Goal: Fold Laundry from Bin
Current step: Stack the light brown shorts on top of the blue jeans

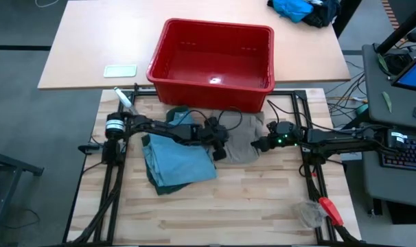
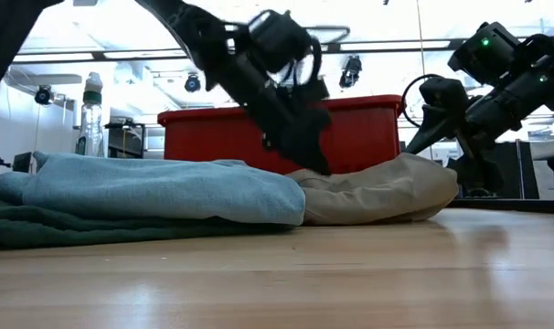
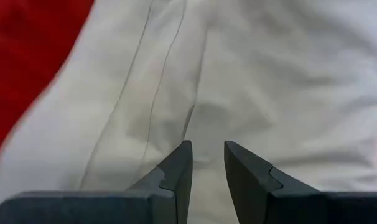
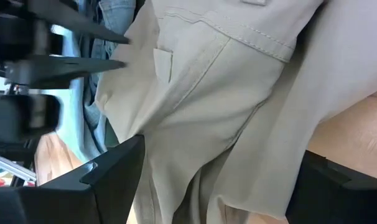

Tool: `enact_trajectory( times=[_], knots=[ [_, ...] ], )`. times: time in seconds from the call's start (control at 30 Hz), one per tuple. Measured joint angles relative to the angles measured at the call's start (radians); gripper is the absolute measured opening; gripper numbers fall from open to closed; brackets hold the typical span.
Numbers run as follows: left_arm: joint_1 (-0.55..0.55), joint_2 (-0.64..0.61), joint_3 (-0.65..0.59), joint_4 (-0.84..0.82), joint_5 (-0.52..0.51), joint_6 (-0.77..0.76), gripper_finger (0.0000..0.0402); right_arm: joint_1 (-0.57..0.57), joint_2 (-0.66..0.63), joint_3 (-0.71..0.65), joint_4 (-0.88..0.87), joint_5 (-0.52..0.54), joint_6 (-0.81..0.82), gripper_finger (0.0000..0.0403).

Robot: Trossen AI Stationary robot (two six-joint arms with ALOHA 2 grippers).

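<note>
The khaki piece (image 1: 244, 140) (image 2: 378, 192) lies crumpled on the wooden table just in front of the red bin (image 1: 208, 92) (image 2: 213, 137). Left of it, folded light blue denim (image 1: 177, 161) (image 2: 167, 187) lies on the dark green shorts (image 1: 160, 185) (image 2: 76, 228). My left gripper (image 1: 220, 152) (image 3: 208, 149) slants down at the khaki's left edge, open by a narrow gap through which khaki (image 3: 269, 74) shows. My right gripper (image 1: 257, 144) (image 4: 223, 149) stands wide open over the khaki's right part (image 4: 207, 93), one finger on each side. My left gripper has its fingertips (image 2: 321, 167) right at the khaki's top surface near its left edge, slanting down from the table's left. I cannot tell whether they touch it. My right gripper's fingers (image 2: 412, 146) hang just over the heap's right end. Whether they touch cannot be told.
A white flat thing (image 1: 120, 70) lies on the far table left of the bin. A bright blue heap with black (image 1: 297, 8) sits at the back right. A red-handled tool (image 1: 329, 209) and clear wrap (image 1: 309, 214) lie near the front right corner. Bare wood spans the near side.
</note>
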Motion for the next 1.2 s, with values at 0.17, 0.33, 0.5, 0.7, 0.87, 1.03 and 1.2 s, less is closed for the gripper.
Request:
enact_trajectory(
  times=[0.17,0.33,0.5,0.7,0.87,1.03,1.2],
  knots=[
    [0.0,-0.043,0.001,0.012,0.136,0.087,0.0077,0.0,0.0,0.0,0.0,-0.001,-0.017,0.0309],
    [-0.002,0.014,0.001,0.254,0.255,0.124,0.0077,0.0,0.0,0.0,0.009,0.004,-0.023,0.0309],
    [-0.003,0.104,0.001,0.471,0.257,0.093,0.0077,0.0,0.0,0.0,0.012,0.006,-0.019,0.0309],
    [0.009,0.182,0.021,0.529,0.255,0.057,0.0077,0.0,0.0,0.0,0.015,0.006,-0.018,0.0309],
    [0.012,0.254,0.103,0.499,0.256,0.048,0.0077,0.0,0.0,0.0,0.022,0.008,-0.018,0.0309],
    [0.011,0.312,0.199,0.339,0.254,0.051,0.0077,0.0,0.0,0.0,0.018,0.006,-0.018,0.0309],
    [0.011,0.325,0.241,0.273,0.254,0.053,0.0077,0.0,0.002,0.0,0.018,-0.001,-0.019,0.0309]
  ],
)
